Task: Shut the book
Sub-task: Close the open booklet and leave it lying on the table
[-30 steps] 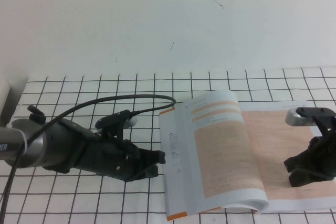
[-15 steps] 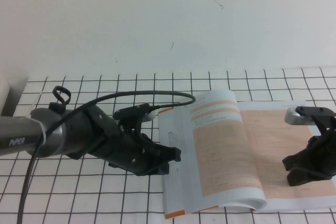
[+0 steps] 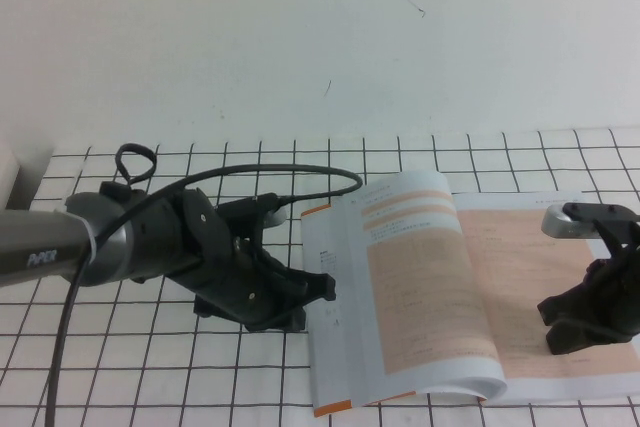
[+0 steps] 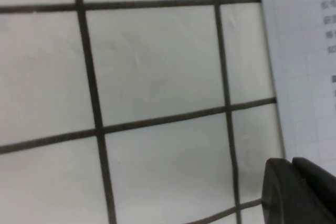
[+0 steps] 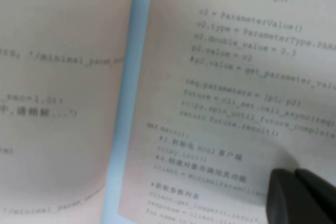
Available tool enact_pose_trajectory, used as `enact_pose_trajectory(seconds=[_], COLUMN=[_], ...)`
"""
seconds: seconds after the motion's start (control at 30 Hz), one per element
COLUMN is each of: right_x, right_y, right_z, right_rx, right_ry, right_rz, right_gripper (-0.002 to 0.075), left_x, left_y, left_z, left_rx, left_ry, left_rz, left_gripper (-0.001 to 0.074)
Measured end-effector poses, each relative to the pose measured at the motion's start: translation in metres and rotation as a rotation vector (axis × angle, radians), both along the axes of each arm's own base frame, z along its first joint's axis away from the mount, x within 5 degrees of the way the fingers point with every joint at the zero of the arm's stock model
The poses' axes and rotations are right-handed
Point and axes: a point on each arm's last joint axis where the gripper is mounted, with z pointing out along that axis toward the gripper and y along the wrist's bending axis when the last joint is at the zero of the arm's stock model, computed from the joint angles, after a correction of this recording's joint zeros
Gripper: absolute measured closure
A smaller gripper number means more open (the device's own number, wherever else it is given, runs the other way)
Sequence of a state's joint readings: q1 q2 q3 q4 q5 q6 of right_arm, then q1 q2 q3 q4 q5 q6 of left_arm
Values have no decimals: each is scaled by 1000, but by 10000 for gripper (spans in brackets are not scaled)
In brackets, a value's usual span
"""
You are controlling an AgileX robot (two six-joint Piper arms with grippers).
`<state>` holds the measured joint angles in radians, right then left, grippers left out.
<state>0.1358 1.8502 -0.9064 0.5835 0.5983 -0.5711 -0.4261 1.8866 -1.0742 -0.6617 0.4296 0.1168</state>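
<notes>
A plain white wall (image 3: 300,37) rises behind a white counter (image 3: 150,377) ruled with a black grid. The book (image 3: 430,287) lies open on the right half of the counter, towards its near edge, with its spine running roughly front to back.

The left gripper (image 3: 305,302) lies low over the counter at the book's left edge, pointing at it. In the high view its tip just overlaps the margin of the left leaf, but I cannot tell whether it touches the paper. In the left wrist view its fingers (image 4: 304,192) show as two dark tips pressed together with only a thin seam between them, holding nothing, with grid squares beneath and the edge of the page just beside them. A black cable (image 3: 290,172) loops above this arm.

The right gripper (image 3: 575,327) is down on the book's right-hand page, near its outer edge. Its fingers (image 5: 304,195) are likewise clenched together and empty, right over lines of printed code.

The left leaf is white with sparse print and has an orange strip (image 3: 333,409) at its near corner. The middle pages bulge upward, peach-tinted, with an orange band (image 3: 410,209) near the top. The right page lies flatter. The right wrist view also shows a pale blue stripe (image 5: 131,93) running down between blocks of text.
</notes>
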Motion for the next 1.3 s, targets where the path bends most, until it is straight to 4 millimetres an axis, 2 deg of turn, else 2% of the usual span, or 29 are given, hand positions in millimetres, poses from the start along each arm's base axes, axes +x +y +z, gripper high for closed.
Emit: enact_pose_trajectory(seconds=[0.17,0.37,0.77,0.9,1.1,1.3], right_x=[0,0,0,0,0,0], right_y=[0,0,1,1,1,1], right_z=[0,-1,0,0,0,0], right_rx=[1,3,7,8,9,10], right_ry=[1,3,1,1,0,-1], right_rz=[-2,-3,-8,-8,-7,-7], right_gripper=[729,729,729,729,729,729], left_x=[2,5,28,29,25,22], left_y=[-2,-9,-29,-25,-10,-21], left_z=[-10,-9,30,29,11,8], left_rx=[-6,-55,-158,-85,149,174], left_ry=[38,50,-22,-7,68,42], left_rz=[16,-15,-101,-102,-93,-102], left_gripper=[738,738,738,738,738,738])
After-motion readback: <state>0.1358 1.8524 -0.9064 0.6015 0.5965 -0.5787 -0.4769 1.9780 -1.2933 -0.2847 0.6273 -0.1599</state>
